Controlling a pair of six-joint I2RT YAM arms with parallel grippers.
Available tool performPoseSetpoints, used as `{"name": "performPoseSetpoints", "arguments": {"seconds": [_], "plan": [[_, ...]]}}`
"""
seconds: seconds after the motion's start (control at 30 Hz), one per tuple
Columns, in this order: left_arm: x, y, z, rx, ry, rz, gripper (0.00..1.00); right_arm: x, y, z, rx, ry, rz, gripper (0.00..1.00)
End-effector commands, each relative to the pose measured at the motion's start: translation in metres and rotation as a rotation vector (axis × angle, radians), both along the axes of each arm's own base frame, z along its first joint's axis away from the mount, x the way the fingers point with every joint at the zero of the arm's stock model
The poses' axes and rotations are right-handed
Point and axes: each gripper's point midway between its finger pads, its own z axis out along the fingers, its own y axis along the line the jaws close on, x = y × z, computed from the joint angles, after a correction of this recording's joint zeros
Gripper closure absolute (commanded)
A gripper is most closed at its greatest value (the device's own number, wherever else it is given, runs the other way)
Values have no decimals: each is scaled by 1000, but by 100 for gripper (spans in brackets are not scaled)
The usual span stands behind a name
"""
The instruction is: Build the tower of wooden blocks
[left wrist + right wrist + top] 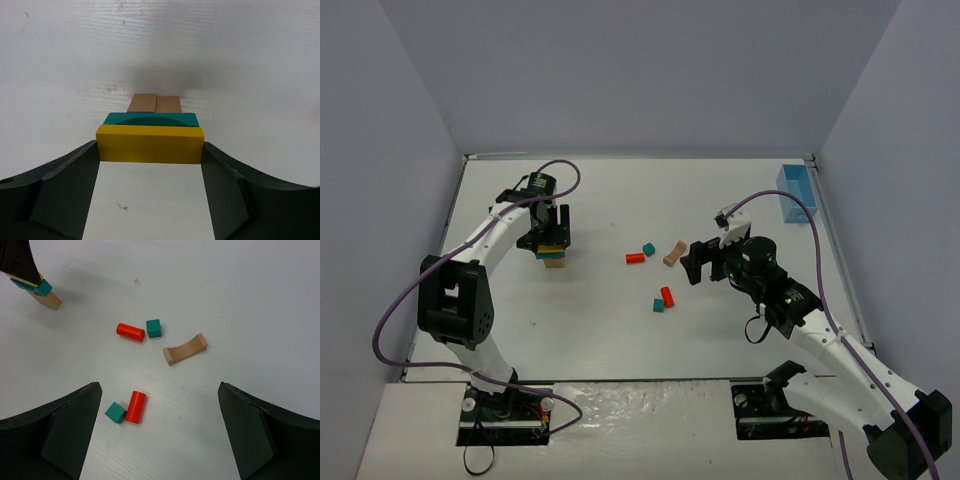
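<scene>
Placement: left tool (150,156) grips yellow block (150,145); square it over teal piece (150,120) before release. Right tool (160,390) gapes empty.

Top camera: high up at near side, looks down on whole table (620,340). Left wrist camera: very close to wood block tower (150,144), facing it. Right wrist camera: farther off, tower in top left corner. All three see tower.

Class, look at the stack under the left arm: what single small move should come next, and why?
Probably open the left fingers and let go: they clasp the yellow block by its ends, and it appears to lie squarely on the teal piece above the tan base.
</scene>
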Motion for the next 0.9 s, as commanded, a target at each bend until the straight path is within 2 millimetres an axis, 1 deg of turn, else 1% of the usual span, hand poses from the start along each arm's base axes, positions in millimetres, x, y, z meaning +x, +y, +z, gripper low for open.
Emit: {"name": "performPoseSetpoints", "arguments": {"seconds": [0.0,0.23,0.33,0.4,0.87], "plan": [[11,1,14,-10,-58,4,63,8,5,18,37,-60,5,0],[11,2,13,-4,-58,4,63,8,5,17,36,-59,6,0],[11,2,13,-7,-58,3,58,8,6,17,36,-57,8,0],[11,2,12,-7,-54,3,57,8,6,18,37,-59,8,0],[12,2,13,-2,-60,-1,55,8,6,16,36,-54,10,0]]}}
